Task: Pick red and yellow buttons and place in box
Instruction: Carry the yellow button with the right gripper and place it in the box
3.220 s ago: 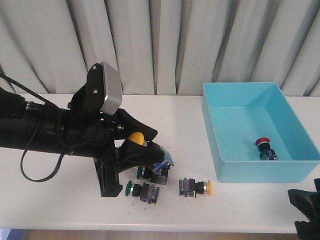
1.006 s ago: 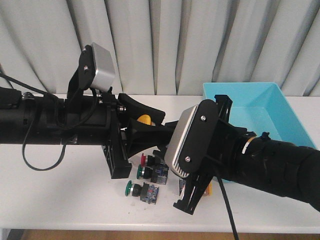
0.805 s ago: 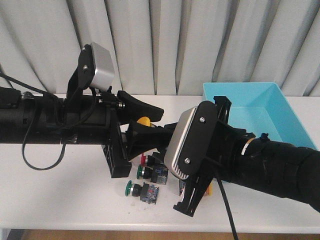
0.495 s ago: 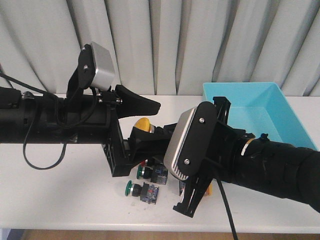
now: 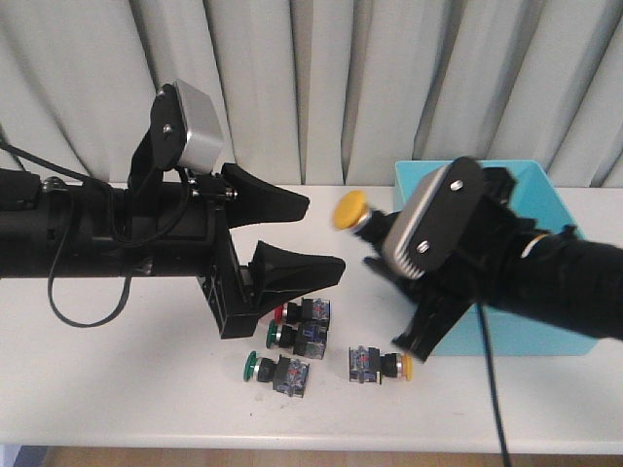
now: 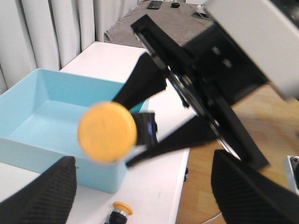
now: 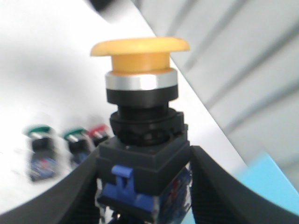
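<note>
My right gripper (image 5: 375, 235) is shut on a yellow button (image 5: 349, 209) and holds it in the air between the arms, just left of the light-blue box (image 5: 545, 342). In the right wrist view the fingers (image 7: 223, 186) clamp its black body (image 7: 145, 158), yellow cap (image 7: 140, 49) pointing away. My left gripper (image 5: 324, 233) is open and empty, jaws wide, facing the button; its wrist view shows the cap (image 6: 107, 132) in front of the box (image 6: 46, 116). A second yellow button (image 5: 405, 365) and a red button (image 5: 282, 311) lie on the table.
Two green-capped switches (image 5: 274, 334) (image 5: 251, 367) lie beside the red button, under my left gripper. My right arm covers much of the box's inside. The white table (image 5: 117, 389) ends close in front of the switches. Grey curtains hang behind.
The yellow button passed from my left gripper to my right one. My left jaws opened. My right gripper moved right and up with the button, towards the box.
</note>
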Available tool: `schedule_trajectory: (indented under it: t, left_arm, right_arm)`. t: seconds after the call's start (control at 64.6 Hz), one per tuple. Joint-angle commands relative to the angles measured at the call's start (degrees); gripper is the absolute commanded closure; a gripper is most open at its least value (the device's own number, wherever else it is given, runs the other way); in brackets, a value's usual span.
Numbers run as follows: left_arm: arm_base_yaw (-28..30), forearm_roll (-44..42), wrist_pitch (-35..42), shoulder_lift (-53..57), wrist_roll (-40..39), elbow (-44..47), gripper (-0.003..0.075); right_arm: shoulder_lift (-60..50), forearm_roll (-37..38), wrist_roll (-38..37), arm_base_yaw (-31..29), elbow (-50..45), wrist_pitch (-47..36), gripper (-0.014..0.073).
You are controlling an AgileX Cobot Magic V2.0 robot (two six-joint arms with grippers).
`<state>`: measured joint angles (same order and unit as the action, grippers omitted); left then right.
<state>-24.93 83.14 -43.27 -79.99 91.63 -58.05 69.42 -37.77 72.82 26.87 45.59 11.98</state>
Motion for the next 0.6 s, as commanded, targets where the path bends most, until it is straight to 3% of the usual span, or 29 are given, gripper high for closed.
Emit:
schedule_trajectory:
  t: [0.0,0.139,0.294,0.588]
  left_arm:
    - [-0.2,3.5,0.9,2.1,-0.1,-1.3,0.0154]
    - [-0.2,3.5,3.2,2.1,-0.1,-1.3,0.0154]
    - [-0.2,3.5,4.8,2.1,-0.1,-1.3,0.0154]
    - [-0.2,3.5,4.8,2.0,-0.1,-1.3,0.0154]
  right_arm:
    - [-1.2,-0.2,-1.7,-6.0,1.9,-1.8,0.0376]
    - [-1.0,-0.6,-11.3,-14.6,2.2,-1.6,0.0368]
    - [3.3,1.1,-22.6,-23.2,7.0,9.2,0.0363]
    - [20.1,19.5,-47.2,-25.4,21.5,26.9,0.0356]
